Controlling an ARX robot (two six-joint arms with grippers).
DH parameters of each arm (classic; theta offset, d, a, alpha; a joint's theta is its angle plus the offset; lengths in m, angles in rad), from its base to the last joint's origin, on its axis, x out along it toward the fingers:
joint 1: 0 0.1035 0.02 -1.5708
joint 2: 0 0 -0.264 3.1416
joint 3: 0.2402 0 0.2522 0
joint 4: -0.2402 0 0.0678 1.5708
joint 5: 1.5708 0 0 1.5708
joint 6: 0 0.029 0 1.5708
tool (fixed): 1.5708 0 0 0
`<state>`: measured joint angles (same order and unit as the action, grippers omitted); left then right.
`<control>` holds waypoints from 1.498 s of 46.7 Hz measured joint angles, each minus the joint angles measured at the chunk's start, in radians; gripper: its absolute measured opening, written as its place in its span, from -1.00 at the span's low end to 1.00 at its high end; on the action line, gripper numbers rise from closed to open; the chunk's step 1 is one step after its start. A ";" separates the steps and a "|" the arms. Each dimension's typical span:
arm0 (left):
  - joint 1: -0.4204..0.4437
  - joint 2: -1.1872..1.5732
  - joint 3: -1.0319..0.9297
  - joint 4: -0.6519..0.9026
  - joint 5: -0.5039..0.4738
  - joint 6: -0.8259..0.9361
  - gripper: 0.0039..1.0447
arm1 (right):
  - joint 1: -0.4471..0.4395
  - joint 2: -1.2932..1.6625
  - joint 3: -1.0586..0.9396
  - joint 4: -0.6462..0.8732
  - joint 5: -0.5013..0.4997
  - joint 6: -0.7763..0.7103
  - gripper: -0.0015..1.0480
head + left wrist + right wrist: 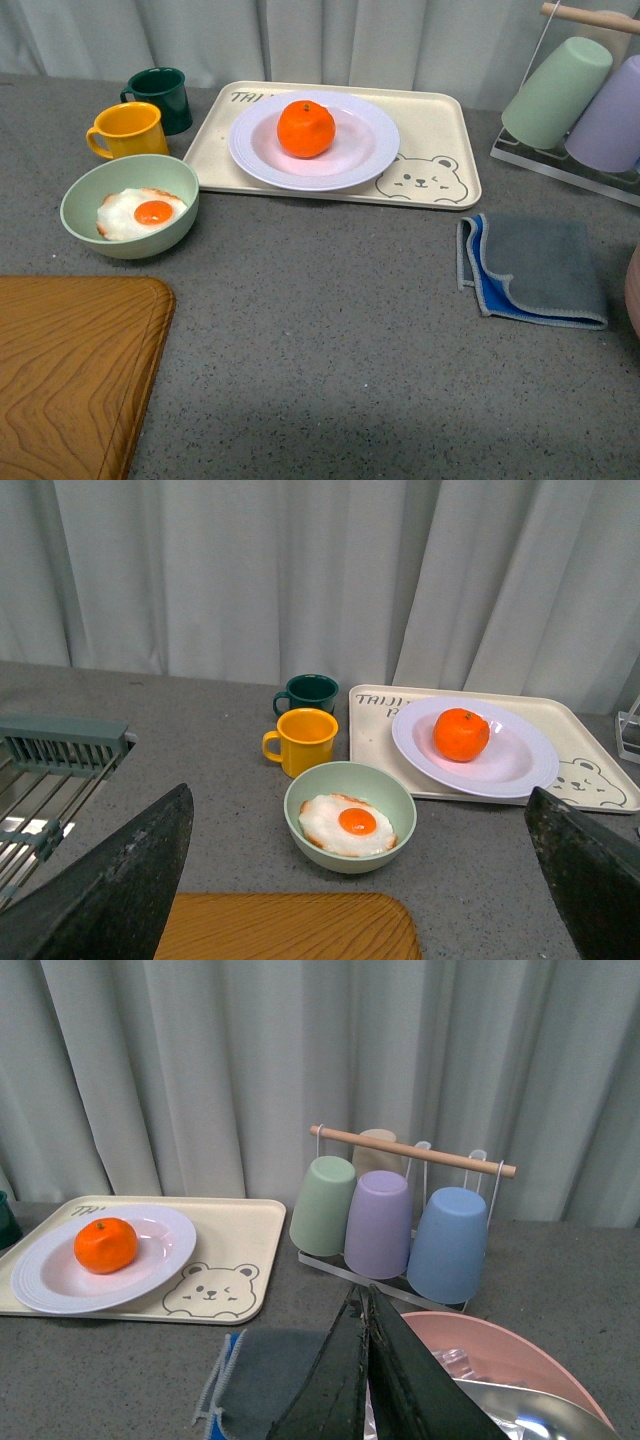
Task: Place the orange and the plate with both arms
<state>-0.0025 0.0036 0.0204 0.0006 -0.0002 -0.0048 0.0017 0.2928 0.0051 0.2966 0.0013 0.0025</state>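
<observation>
**Orange on the plate, both pincers clear of it**

I see the grey table (330, 330) running under everything, with the wooden board (70, 370) at its near left corner. On the far side sits the cream bear tray (440, 150), and the white plate (345, 160) rests on it, well ahead of my left pincer (355, 880), whose dark fingers (110, 880) stand wide apart. The orange (306, 128) sits in the plate's middle, touching neither pincer. My right pincer (367, 1360) has its fingers pressed together with nothing between them; the tray lies ahead of it, off toward the left arm's side. Just past that pincer I see the folded grey-blue cloth (535, 270) and the cup rack (400, 1220). Ahead of the left pincer sits the green bowl (350, 820) with a fried egg (348, 823), then the yellow mug (300, 740) and dark green mug (308, 692)
</observation>
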 joint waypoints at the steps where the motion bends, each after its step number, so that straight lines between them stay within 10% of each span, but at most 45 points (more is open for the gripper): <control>1: 0.000 0.000 0.000 0.000 0.000 0.000 0.88 | 0.000 -0.007 0.000 -0.007 0.000 0.000 -0.98; 39: 0.000 0.000 0.000 0.000 0.000 0.000 0.88 | 0.000 -0.287 0.000 -0.295 -0.003 -0.002 -0.96; 63: 0.000 0.000 0.000 0.000 0.000 0.000 0.88 | 0.000 -0.288 0.000 -0.295 -0.003 -0.001 0.85; 70: 0.000 0.000 0.000 0.000 0.000 0.000 0.88 | 0.000 -0.288 0.000 -0.295 -0.003 -0.001 0.82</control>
<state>-0.0025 0.0032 0.0204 0.0006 -0.0002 -0.0048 0.0017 0.0044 0.0055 0.0017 -0.0013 0.0017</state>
